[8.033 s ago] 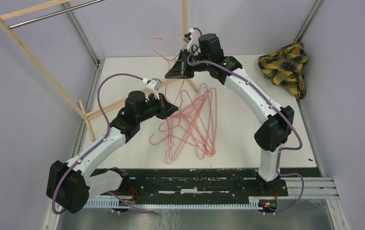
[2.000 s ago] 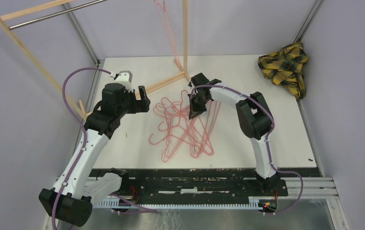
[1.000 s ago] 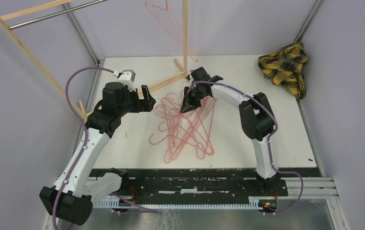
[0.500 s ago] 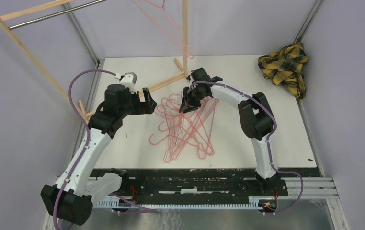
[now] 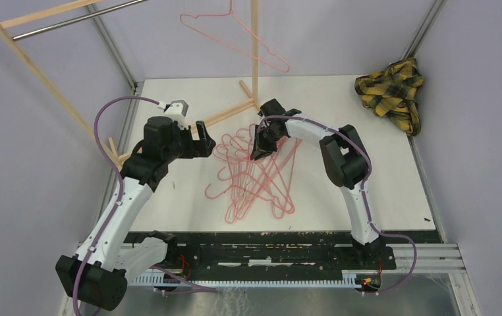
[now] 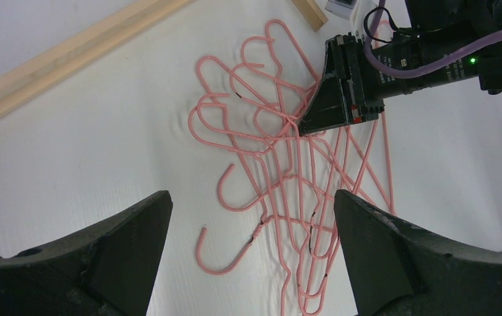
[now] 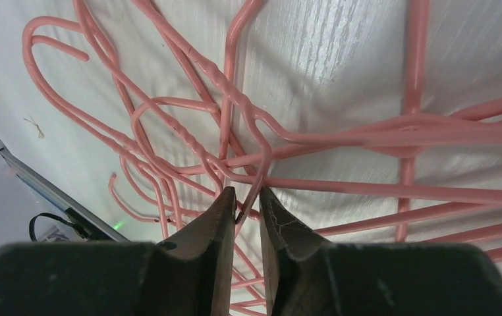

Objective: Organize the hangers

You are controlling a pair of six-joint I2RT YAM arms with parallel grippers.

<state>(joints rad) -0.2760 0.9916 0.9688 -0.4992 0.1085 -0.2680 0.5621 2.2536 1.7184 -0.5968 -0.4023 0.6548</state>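
Several pink wire hangers [image 5: 256, 176] lie tangled in a pile mid-table. One more hanger [image 5: 234, 34] hangs high at the back beside the rack's upright post. My right gripper [image 5: 257, 150] points down into the pile's far end. In the right wrist view its jaws [image 7: 247, 197] stand only a narrow gap apart, and a hanger wire [image 7: 256, 176] runs between the tips without being pinched. My left gripper [image 5: 203, 139] hovers wide open left of the pile. The left wrist view shows hanger hooks [image 6: 261, 131] below its jaws [image 6: 250, 197] and the right gripper [image 6: 333, 105] beyond.
The wooden rack [image 5: 37, 62] with its metal bar [image 5: 70, 18] stands at back left; its base beam [image 5: 225, 117] lies on the table just behind the pile, and its post [image 5: 255, 49] rises near the right gripper. A yellow-black plaid cloth [image 5: 393, 89] lies at the back right.
The hung hanger has swung round, from nearly edge-on to broadside. The left gripper drifted slightly right toward the pile. The right gripper stayed on the pile, its jaws widening a little, then narrowing again.
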